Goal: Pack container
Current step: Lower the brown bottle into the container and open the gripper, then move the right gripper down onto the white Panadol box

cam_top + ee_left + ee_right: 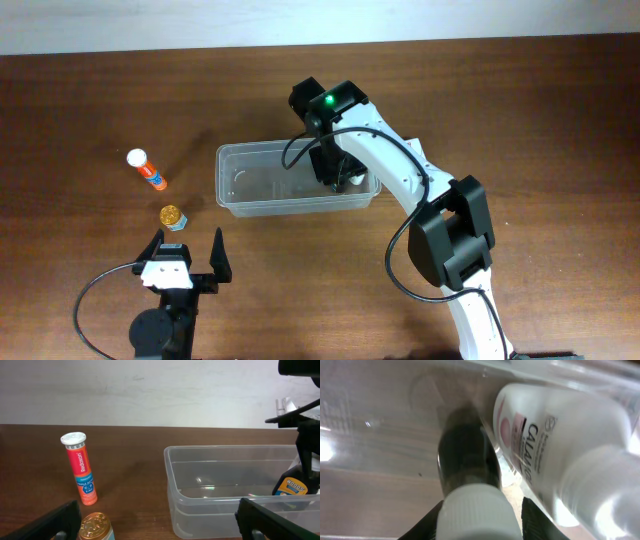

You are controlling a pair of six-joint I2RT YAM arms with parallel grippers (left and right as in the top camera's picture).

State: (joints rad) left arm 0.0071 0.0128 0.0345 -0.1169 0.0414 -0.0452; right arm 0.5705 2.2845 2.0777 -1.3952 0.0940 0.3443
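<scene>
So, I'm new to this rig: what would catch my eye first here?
The right gripper is dipped into the right end of the container, a dark bottle between its fingers, a white bottle beside it. Left of the container, an orange tube and a gold-lidded jar sit on the table.
</scene>
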